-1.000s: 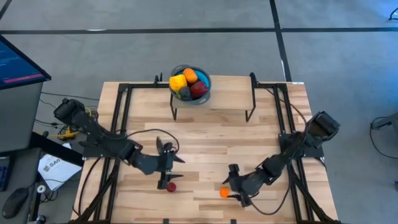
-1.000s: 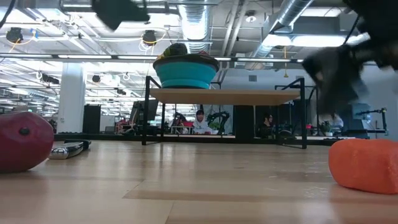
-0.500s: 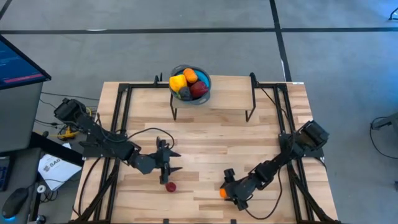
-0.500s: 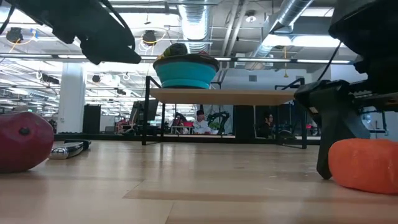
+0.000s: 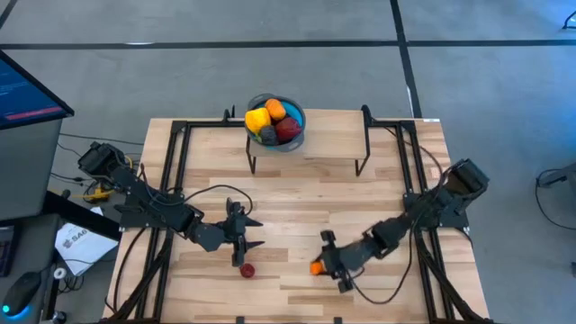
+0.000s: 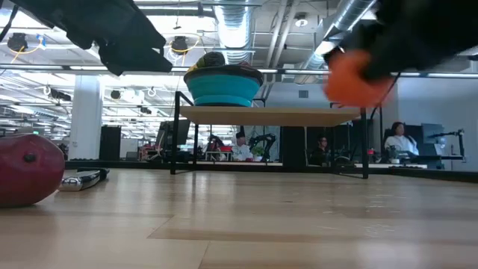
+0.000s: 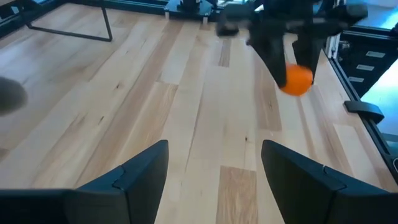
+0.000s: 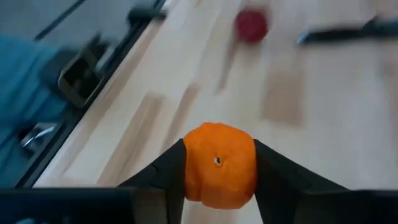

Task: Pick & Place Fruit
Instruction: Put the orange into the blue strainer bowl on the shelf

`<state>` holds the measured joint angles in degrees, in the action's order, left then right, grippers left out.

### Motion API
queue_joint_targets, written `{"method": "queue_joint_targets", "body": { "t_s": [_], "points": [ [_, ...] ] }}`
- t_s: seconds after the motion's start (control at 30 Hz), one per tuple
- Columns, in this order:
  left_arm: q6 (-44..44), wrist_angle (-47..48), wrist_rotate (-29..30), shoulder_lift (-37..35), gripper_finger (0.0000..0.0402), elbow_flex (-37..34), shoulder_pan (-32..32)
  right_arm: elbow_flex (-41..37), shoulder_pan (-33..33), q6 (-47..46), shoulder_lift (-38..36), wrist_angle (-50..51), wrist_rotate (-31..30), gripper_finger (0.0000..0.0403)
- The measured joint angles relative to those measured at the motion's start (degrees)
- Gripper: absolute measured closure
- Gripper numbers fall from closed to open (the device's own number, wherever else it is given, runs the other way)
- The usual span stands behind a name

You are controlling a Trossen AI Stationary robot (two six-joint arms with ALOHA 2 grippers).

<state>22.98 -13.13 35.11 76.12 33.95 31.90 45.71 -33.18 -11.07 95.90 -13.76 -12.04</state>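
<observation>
Since a second ago, the right gripper (image 5: 325, 263) has pinched the orange fruit (image 5: 316, 267) between its fingers (image 8: 278, 176) and carried it clear of the worktop (image 5: 297, 202); earlier that fruit lay on the wood. At the left, the left gripper (image 5: 245, 245) hovers with fingers (image 7: 140, 171) spread, holding nothing, well above the worktop, behind the red fruit (image 5: 247, 270). At the back, the blue bowl (image 5: 294, 138) on its raised shelf (image 6: 269, 114) holds yellow, orange, red and dark fruits.
</observation>
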Motion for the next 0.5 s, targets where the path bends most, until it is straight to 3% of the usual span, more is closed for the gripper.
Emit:
{"method": "queue_joint_targets", "body": {
  "t_s": [0.2, 0.33, 0.5],
  "points": [
    [0.0, -0.87, 0.06, 0.0, 0.0152, 0.0, -0.15, 0.0, 9.5, 4.9, -6.22, -7.82, -1.31, 0.023],
    [0.0, -1.47, 0.06, 0.0, 0.0152, 0.0, -0.15, 0.5, 17.12, 5.53, -7.03, -17.24, -1.33, 0.0234],
    [0.02, -1.91, 0.06, 0.0, 0.0152, 0.0, -0.15, 6.32, 26.48, 5.68, -5.98, -17.36, -0.96, 0.0248]
  ]
}}
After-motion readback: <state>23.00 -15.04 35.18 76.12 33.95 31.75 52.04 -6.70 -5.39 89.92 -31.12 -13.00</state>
